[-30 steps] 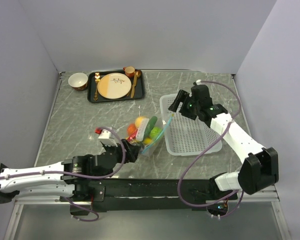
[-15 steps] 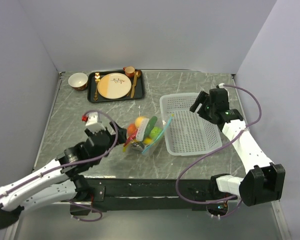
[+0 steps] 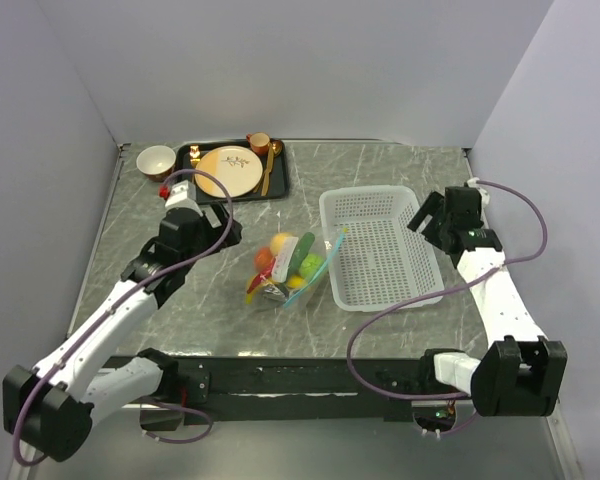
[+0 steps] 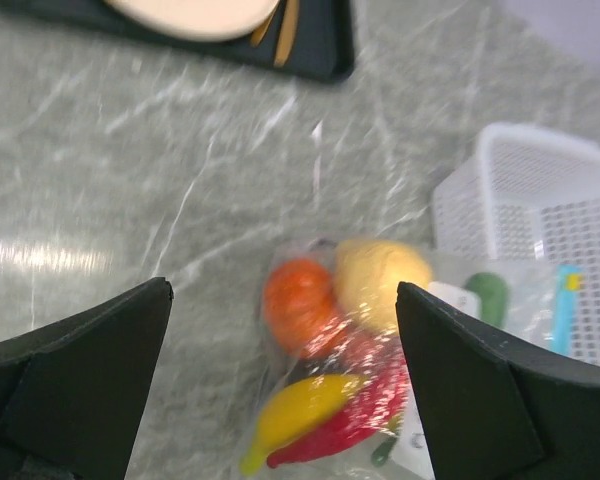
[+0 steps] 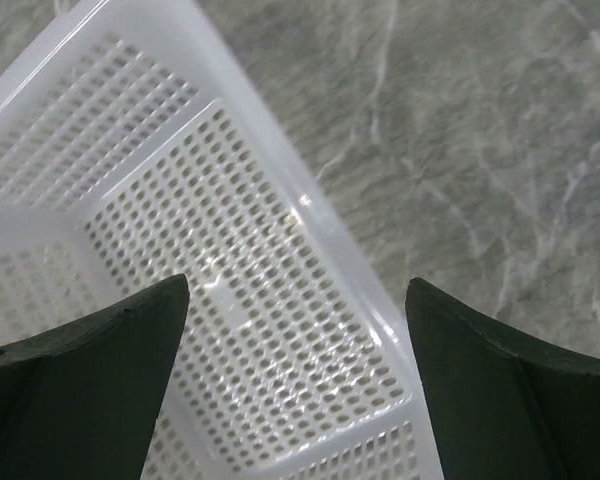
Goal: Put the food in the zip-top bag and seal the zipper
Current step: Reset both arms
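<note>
**Filled bag lay by the basket, both grippers clear of it**

From where I stood, the zip-top bag [image 3: 292, 264] lay on the grey marbled table [image 3: 220, 320], right by the left wall of the white basket [image 3: 370, 190]. Its teal zipper [image 3: 320, 268] ran along the basket side. Whether film touched plastic there I couldn't tell.

The food showed through the clear film in a lumpy heap: an orange tomato [image 4: 298, 305], a pale yellow potato [image 4: 380, 280], a banana [image 4: 300, 415], a red chilli [image 4: 370, 405] and a green pepper [image 4: 490, 295].

The left gripper [image 4: 282, 290] hung above the table to the left of the bag, looking down at it. Its jaws were wide apart with nothing between them. The right gripper [image 5: 297, 283] hovered over the right side of the basket, jaws likewise spread and empty.

Whether the strip was pressed shut along its whole run I could not make out.

To my eye the bag would be light but awkward to handle. The film was thin, soft and slick, and the hard little pieces inside could roll and shift the bulge. A pinch on the belly would likely slide off, or squeeze the fruit toward the mouth. The teal strip looked like the stiffest part, so I judged it the sensible place to take hold. One gripper could pin one end while the other pressed across the strip and worked along it.
</note>
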{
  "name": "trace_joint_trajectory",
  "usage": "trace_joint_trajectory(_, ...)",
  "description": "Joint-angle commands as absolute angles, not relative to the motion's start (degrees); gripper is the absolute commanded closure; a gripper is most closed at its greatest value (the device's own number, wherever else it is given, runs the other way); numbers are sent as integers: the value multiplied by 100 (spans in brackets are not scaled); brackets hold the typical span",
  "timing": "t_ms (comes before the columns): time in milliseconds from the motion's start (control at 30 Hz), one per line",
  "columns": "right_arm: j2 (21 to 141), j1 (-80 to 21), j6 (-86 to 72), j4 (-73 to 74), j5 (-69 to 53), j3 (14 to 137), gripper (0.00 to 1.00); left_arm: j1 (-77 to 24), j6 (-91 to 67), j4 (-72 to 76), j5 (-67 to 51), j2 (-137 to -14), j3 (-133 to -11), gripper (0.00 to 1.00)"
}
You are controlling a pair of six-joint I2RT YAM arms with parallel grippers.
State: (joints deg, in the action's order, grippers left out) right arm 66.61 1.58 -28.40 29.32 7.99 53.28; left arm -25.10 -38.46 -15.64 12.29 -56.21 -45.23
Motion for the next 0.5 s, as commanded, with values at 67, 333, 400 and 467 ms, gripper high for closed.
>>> trace_joint_trajectory(67,5881,264,-2900,2058,1362,4958,2,-2505,-3638,-1063,1108,-5230,-4474,1)
trace_joint_trajectory(333,4203,264,-2979,1029,1679,3578,0,-2505,-3788,-1045,1308,-5001,-4157,1)
trace_joint_trajectory(400,4018,264,-2979,766,1705,3271,0,-2505,-3736,-1195,1449,-5053,-4323,1)
trace_joint_trajectory(467,3947,264,-2971,590,1897,3077,0,-2627,-3657,-1292,1956,-5019,-4386,0)
